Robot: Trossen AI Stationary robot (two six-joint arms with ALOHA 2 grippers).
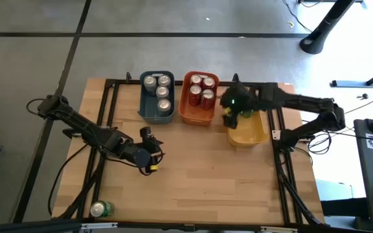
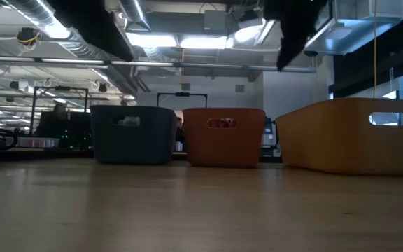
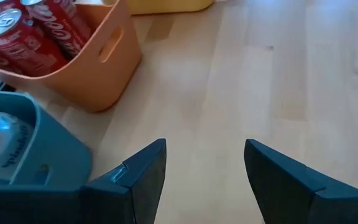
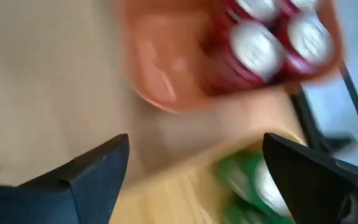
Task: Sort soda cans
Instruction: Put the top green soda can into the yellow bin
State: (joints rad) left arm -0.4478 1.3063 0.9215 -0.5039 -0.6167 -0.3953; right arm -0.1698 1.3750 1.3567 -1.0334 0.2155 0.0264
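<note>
Four silver cans stand in the blue-grey bin. Several red cans stand in the orange bin; they also show in the left wrist view and the right wrist view. Green cans sit in the yellow bin, mostly hidden by my right arm in the high view. One green can stands upright near the table's front left corner. My right gripper is open and empty above the yellow bin's left end. My left gripper is open and empty over the table's middle left.
The three bins stand side by side along the table's far edge, as the low view shows: blue-grey, orange and yellow. Bare wooden table spreads in front of them. A black frame runs along the table's sides.
</note>
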